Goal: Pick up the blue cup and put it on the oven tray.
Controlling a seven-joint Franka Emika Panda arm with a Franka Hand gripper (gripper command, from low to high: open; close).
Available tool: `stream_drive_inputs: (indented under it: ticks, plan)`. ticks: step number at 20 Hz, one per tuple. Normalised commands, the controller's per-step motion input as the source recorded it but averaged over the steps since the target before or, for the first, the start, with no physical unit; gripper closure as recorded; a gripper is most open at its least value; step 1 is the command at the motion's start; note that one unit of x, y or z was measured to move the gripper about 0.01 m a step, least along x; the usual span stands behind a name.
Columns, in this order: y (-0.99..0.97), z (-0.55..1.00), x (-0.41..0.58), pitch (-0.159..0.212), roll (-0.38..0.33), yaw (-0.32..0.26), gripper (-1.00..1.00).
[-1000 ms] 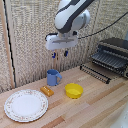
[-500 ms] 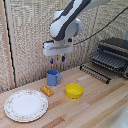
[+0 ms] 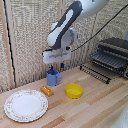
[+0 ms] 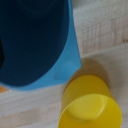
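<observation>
The blue cup (image 3: 52, 78) stands upright on the wooden table, its handle toward the yellow bowl (image 3: 74, 90). My gripper (image 3: 58, 65) hangs directly over the cup, fingertips just above its rim, and looks open with nothing held. In the wrist view the blue cup (image 4: 37, 42) fills most of the picture, very close, with the yellow bowl (image 4: 90, 105) beside it. The oven tray (image 3: 106, 59), a dark wire rack, sticks out of the toaster oven on the exterior view's right, well away from the cup.
A round white patterned plate (image 3: 26, 105) lies at the front on the exterior view's left. A small orange object (image 3: 46, 90) rests between plate and cup. The black-and-silver toaster oven (image 3: 116, 50) stands against the reed-mat back wall.
The gripper has come down and shifted slightly to the exterior view's left, now sitting just above the blue cup. The cup, bowl and plate have not moved.
</observation>
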Motion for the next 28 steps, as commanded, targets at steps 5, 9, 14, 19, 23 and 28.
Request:
stream_drive_inputs:
  ticks: [5, 9, 14, 19, 23, 28]
  plan:
    - [-0.07, -0.31, 0.241, 0.017, -0.076, 0.104, -1.00]
    - [-0.05, -0.27, 0.319, 0.000, -0.069, 0.127, 1.00]
    - [0.00, -0.18, 0.190, -0.003, -0.020, 0.078, 1.00]
    - [0.08, -0.04, 0.055, -0.014, -0.001, 0.050, 1.00]
    - [0.14, 0.00, 0.004, -0.002, -0.002, 0.004, 1.00]
    - [0.04, 0.39, -0.147, 0.000, 0.000, -0.078, 1.00]
